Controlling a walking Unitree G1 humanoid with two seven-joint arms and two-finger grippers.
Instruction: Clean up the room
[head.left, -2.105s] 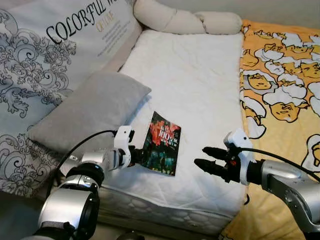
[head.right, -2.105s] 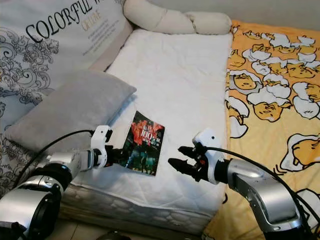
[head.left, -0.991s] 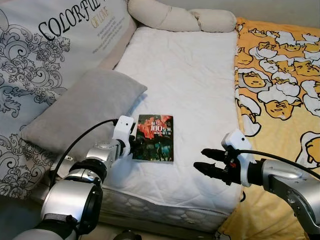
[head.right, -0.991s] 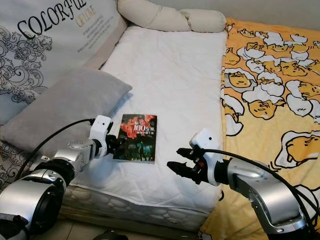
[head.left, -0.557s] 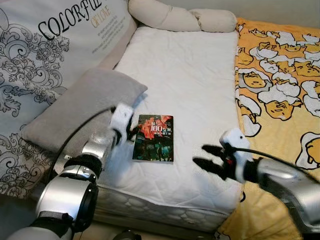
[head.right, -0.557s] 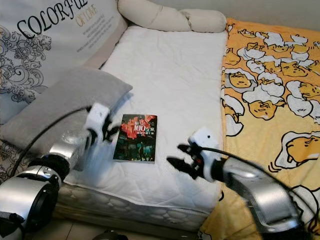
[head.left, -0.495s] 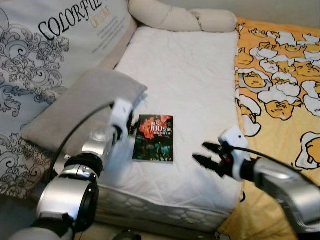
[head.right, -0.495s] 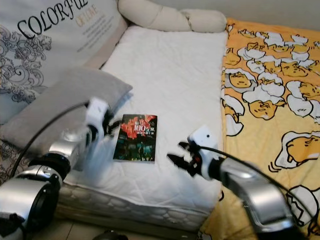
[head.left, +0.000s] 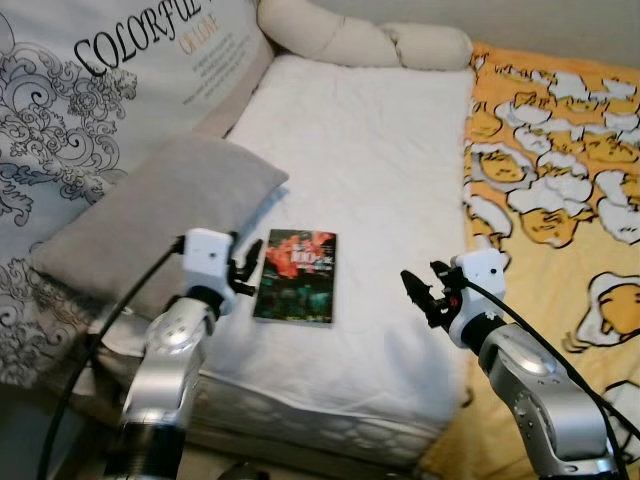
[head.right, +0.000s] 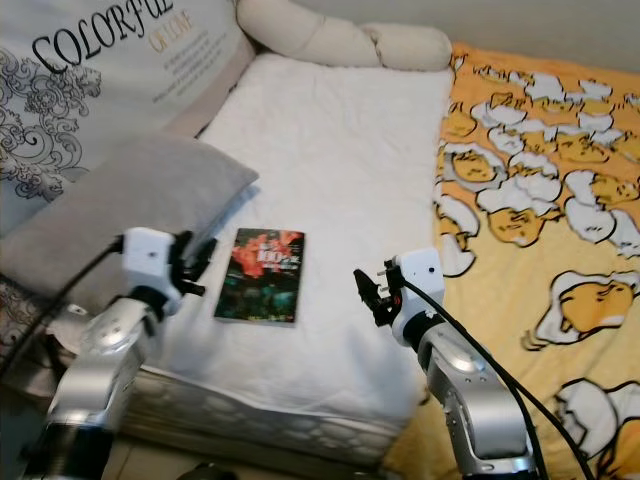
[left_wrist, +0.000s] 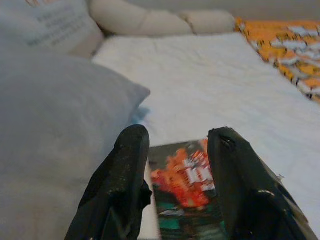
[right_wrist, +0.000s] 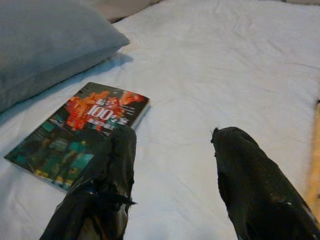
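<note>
On the white mattress (head.left: 370, 170) a book (head.left: 295, 276) is laid flat, just beside the grey pillow (head.left: 150, 225). Beside the book's pillow-side edge the left gripper (head.left: 243, 270) is held, parted and empty; beyond its other side the right gripper (head.left: 420, 292) is held apart, likewise spread and empty. The book appears placed; withdrawal seems next. A yellow patterned blanket (head.left: 560, 180) is seen farther right.

A white quilted bed (head.left: 370, 170) carries a book (head.left: 296, 275) near its front edge, a grey pillow (head.left: 150, 225) along its left edge.
</note>
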